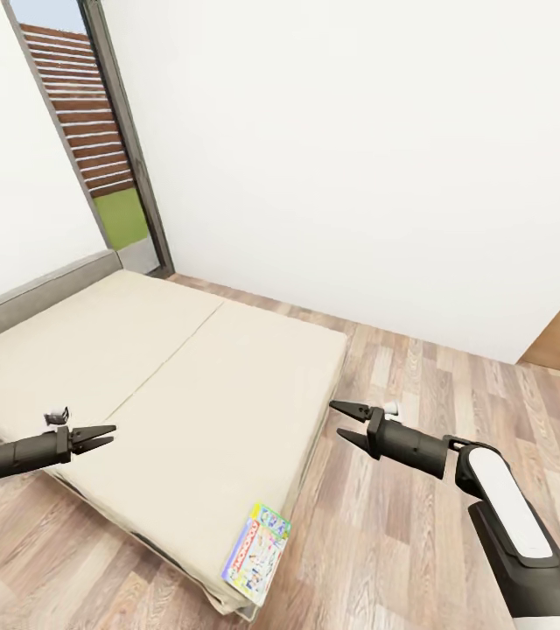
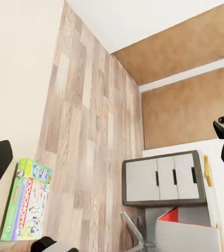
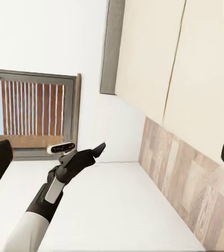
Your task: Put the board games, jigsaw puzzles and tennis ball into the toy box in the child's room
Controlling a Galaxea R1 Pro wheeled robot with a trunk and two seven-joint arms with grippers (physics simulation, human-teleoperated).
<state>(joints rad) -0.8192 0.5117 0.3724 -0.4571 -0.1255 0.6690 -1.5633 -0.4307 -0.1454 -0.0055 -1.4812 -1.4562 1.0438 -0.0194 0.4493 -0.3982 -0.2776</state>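
Observation:
One board game, the green-edged Monopoly box point(image 1: 256, 553), lies flat on the near corner of the bed point(image 1: 184, 385), a beige mattress on a dark grey frame. The same box point(image 2: 27, 207) appears in the left wrist view at the mattress edge. My left gripper point(image 1: 105, 436) hovers open over the bed's near-left edge, well left of the box, and also shows in the right wrist view point(image 3: 97, 151). My right gripper point(image 1: 341, 420) is open above the wood floor just right of the bed, up and right of the box. Neither holds anything. The table is partly in view; the toy box is not.
A white wall runs behind the bed, with a tall window point(image 1: 96, 140) at the back left. Wood-plank floor point(image 1: 420, 394) lies right of the bed. The left wrist view has a low dark grey cabinet point(image 2: 164, 178) with white fronts and a red-and-white chair point(image 2: 188, 233).

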